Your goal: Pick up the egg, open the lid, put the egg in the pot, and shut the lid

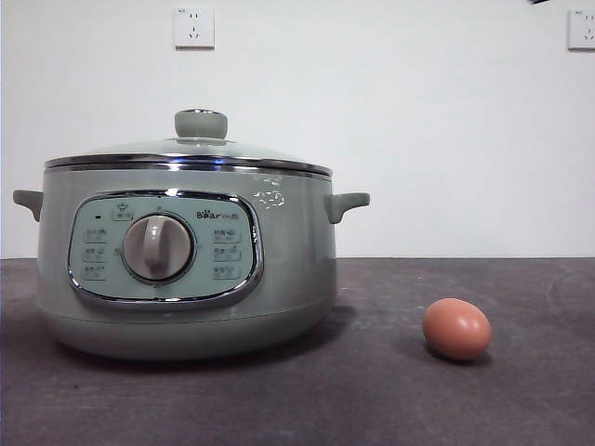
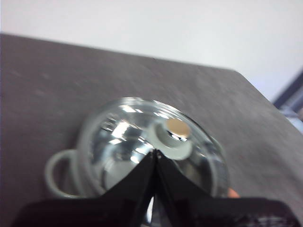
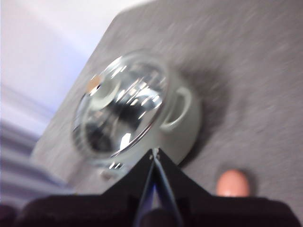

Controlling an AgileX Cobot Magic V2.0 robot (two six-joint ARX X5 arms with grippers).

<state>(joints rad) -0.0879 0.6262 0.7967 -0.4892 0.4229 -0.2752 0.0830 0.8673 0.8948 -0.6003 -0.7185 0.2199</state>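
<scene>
Front view: counter [image 1: 521,409] carries pot [image 1: 186,279], lid [image 1: 186,153] seated on rim, egg [image 1: 456,329] lying apart beside it, free to grab. Neither arm in this view. Left wrist view: left pincer [image 2: 155,152] tips pressed together, empty, hanging above lid [image 2: 142,142], knob [image 2: 175,137] just beyond tips (likely lined up for opening). Right wrist view: right pincer [image 3: 155,151] also closed tight, empty, high above pot [image 3: 180,127]; egg [image 3: 233,183] just off to its side, not yet picked.
</scene>
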